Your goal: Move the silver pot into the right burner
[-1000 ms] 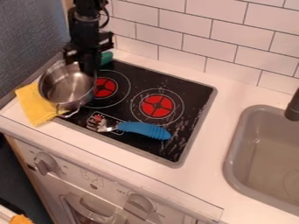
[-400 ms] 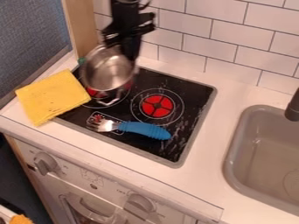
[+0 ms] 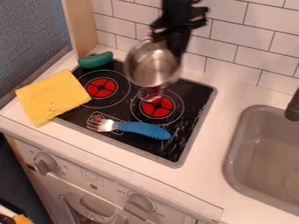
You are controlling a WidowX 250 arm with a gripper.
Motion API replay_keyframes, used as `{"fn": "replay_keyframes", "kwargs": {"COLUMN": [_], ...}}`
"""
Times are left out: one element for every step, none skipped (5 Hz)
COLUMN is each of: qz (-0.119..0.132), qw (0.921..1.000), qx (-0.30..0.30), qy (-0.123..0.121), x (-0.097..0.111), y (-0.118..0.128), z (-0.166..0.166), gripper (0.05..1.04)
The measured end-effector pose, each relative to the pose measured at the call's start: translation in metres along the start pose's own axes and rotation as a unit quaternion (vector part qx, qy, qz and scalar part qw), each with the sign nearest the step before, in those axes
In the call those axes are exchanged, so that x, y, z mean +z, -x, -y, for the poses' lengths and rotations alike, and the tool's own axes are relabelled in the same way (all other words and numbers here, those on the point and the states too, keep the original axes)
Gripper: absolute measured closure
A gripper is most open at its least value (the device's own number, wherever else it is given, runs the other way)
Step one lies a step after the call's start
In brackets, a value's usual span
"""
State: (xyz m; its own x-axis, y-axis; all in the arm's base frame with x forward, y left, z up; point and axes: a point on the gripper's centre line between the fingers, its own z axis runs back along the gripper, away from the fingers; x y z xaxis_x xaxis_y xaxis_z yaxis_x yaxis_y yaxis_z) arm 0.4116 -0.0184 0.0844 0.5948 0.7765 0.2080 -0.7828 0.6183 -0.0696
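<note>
Camera view: your gripper (image 3: pixel 168 43) pinched silver pot (image 3: pixel 151 65) by rim between its fingers, pot hanging over back part of cooktop (image 3: pixel 196 89). Inside pot, blurred, you saw bare metal bottom and walls. Right burner (image 3: pixel 156 106) and left burner (image 3: pixel 100 88), both red, sat in cooktop. Fork (image 3: pixel 142 129) with blue handle lay on cooktop's front part. Yellow cloth (image 3: pixel 52 96) overlapped cooktop's left edge; green object (image 3: pixel 96 59) rested at cooktop's back left corner. To right of cooktop, you had grey sink (image 3: pixel 230 153), bare basin floor showing.
</note>
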Motion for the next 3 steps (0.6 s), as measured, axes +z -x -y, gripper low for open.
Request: {"fn": "replay_keyframes", "kwargs": {"qz": [0.001,-0.005,-0.02], "qw": [0.9992,0.9982,0.9962], "qx": [-0.039,-0.059,-0.081], "qy": [-0.003,-0.011,-0.025], "x": [-0.005,-0.016,-0.035], "y": [0.025,0.034,0.035], "z": [0.019,0.03,0.042], "gripper": [1.017,1.017,1.02]}}
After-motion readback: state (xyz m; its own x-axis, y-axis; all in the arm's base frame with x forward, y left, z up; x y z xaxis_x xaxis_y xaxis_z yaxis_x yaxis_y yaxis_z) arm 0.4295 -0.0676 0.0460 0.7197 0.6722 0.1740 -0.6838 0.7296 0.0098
